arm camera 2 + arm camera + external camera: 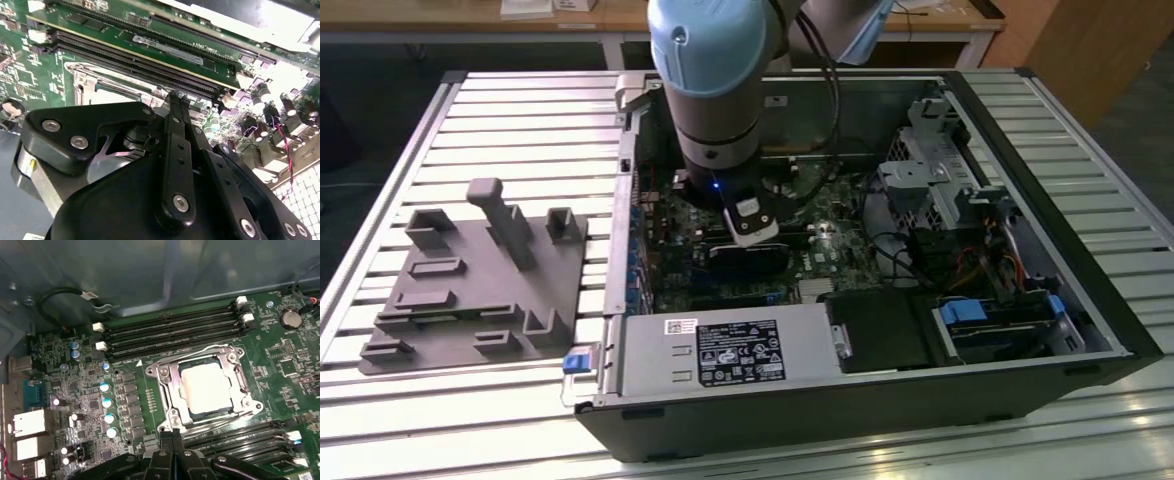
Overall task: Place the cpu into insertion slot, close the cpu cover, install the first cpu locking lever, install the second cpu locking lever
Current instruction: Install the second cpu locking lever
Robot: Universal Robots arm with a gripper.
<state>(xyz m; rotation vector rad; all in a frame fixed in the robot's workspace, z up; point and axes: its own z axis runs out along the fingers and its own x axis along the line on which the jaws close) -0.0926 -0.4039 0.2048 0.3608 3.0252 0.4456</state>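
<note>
In the exterior view the arm (710, 90) reaches down into an open computer case (881, 390) lying on a slatted tabletop (494, 120). Its pincer (754, 228) hangs over the green circuit board (834, 255), near the case's middle. A grey fixture block (474, 290) sits on the tabletop at about 9 o'clock from the case, well apart from the arm. A black-labelled power supply box (720, 352) lies at about 6 o'clock from the pincer.

In the first wrist view the cpu (207, 388) lies flat in the insertion slot (186, 408), its pale silver top showing through the window of the cpu cover (167, 390), which lies down around it. Thin metal locking levers (200, 351) run along the frame's edges. 4 long black memory slots (170, 330) lie at 12 o'clock from the socket.

The pincer (172, 436) is closed, its 2 fingertips (166, 437) pressed together with nothing between them, just beside the socket frame's near edge at about 6 o'clock from the cpu. In the second wrist view the closed pincer (176, 100) points at the socket frame (82, 82).
</note>
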